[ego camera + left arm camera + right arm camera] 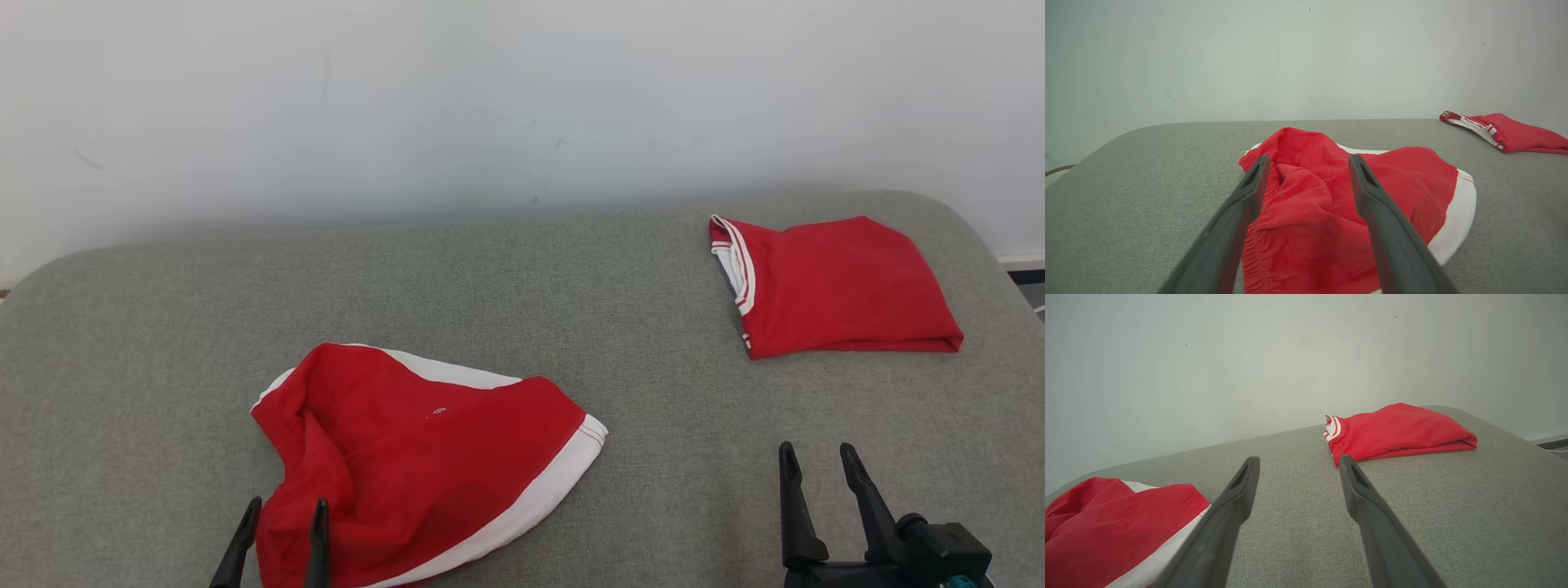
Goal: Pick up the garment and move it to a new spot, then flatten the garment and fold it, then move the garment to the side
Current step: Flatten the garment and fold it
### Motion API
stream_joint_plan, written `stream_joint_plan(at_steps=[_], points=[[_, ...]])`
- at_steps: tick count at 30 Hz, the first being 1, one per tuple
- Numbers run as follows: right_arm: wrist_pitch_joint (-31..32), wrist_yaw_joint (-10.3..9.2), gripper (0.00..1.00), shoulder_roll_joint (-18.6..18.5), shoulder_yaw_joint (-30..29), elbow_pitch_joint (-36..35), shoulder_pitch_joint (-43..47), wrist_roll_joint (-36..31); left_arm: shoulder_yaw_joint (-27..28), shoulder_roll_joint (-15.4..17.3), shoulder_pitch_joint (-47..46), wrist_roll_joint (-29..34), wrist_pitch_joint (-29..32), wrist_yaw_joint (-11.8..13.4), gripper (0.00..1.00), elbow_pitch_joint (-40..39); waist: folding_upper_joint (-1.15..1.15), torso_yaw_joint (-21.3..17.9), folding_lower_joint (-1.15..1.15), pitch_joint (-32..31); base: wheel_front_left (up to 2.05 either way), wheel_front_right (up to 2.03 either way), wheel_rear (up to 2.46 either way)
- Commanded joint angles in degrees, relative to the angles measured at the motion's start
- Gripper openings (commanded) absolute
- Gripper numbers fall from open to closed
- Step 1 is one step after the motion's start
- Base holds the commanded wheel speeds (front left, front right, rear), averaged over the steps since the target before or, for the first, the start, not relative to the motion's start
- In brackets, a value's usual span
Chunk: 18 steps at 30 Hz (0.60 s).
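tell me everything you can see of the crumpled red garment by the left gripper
The crumpled garment is red, thin fabric with a broad white band along its right hem and a gathered elastic-looking edge. It lies unfolded and rumpled on the grey padded surface, front left. The open left gripper is at its near-left edge; contact is unclear.

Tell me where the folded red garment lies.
Head view: the folded red garment lies far right on the grey surface, beyond the right end effector.
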Motion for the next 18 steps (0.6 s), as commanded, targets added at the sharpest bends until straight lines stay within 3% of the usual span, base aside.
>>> stream_joint_plan(at_steps=[1,18], points=[[0.1,0.01,1.0,0.0,0.2,-0.3,0.6,-0.2,0.3,-0.1,-0.7,0.0,-0.3,-0.4,1.0,0.3,0.0,-0.1,0.0,-0.1,0.0,0.0,0.0],[1.2,0.01,1.0,0.0,-0.2,-1.8,2.2,-0.3,0.9,-0.7,-0.5,0.3,-0.3,-0.8,1.0,1.3,0.0,0.2,0.0,-0.7,0.0,0.0,0.0]])
